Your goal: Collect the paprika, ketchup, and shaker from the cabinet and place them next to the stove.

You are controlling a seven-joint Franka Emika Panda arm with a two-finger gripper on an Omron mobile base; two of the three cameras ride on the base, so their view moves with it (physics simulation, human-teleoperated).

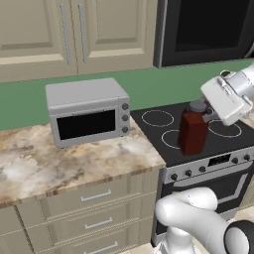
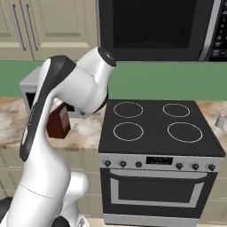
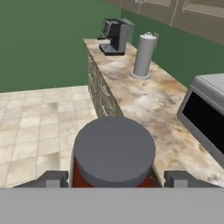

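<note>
Aloft, paprika (image 1: 193, 133) between the jaws, near the stove (image 1: 198, 130).

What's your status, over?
Gripper closed around paprika, jar held at the counter beside stove. Shaker right of stove. Toaster oven close by.

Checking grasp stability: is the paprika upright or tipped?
Upright: the paprika stands vertical, lid on top, between the gripper fingertips.
</note>
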